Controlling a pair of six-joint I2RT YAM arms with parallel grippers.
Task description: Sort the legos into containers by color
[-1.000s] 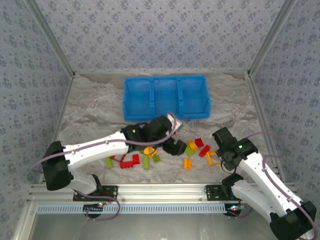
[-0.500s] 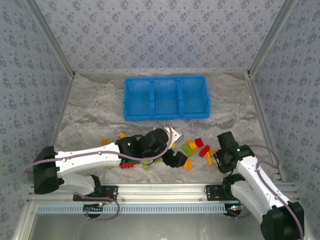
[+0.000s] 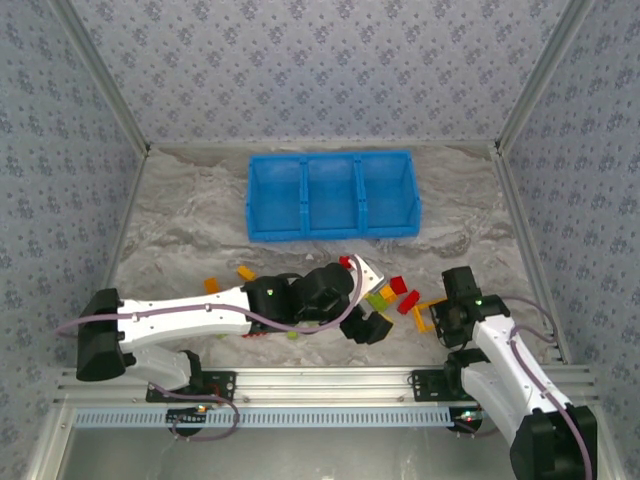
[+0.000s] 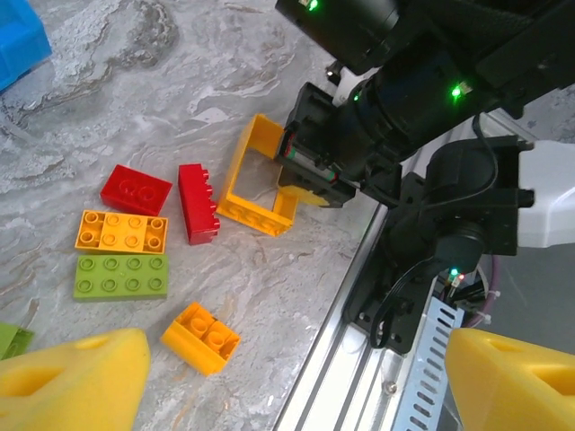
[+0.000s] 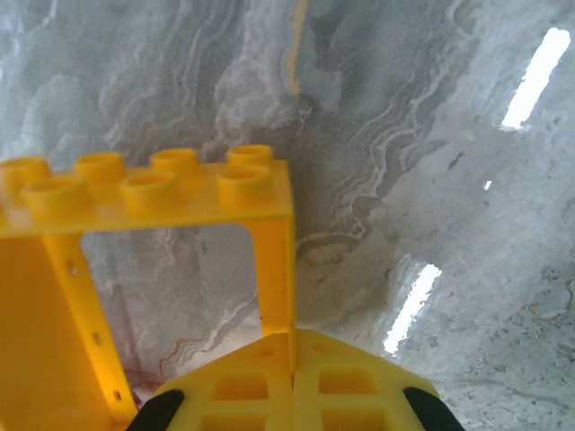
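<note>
The blue three-compartment bin (image 3: 332,195) stands at the back of the table. Legos lie scattered near the front: red bricks (image 4: 135,189) (image 4: 198,203), an orange-yellow flat brick (image 4: 121,231), a lime green one (image 4: 121,276) and a small orange-yellow brick (image 4: 200,337). My left gripper (image 3: 368,327) hovers open over the small orange-yellow brick, its yellow pads (image 4: 72,377) far apart. My right gripper (image 3: 448,316) is low on the table, shut on one post of an orange-yellow open frame (image 5: 144,193), which also lies beside the red bricks (image 4: 256,184).
The metal rail (image 3: 320,378) runs along the near edge, just below the left gripper. More bricks lie to the left (image 3: 211,285) (image 3: 245,272) and a red one (image 3: 345,262) behind the left arm. Patterned walls close in the sides.
My left gripper has swung right and toward the near edge, beside the brick cluster. My right gripper has drawn nearer to the front and settled on the orange-yellow frame.
</note>
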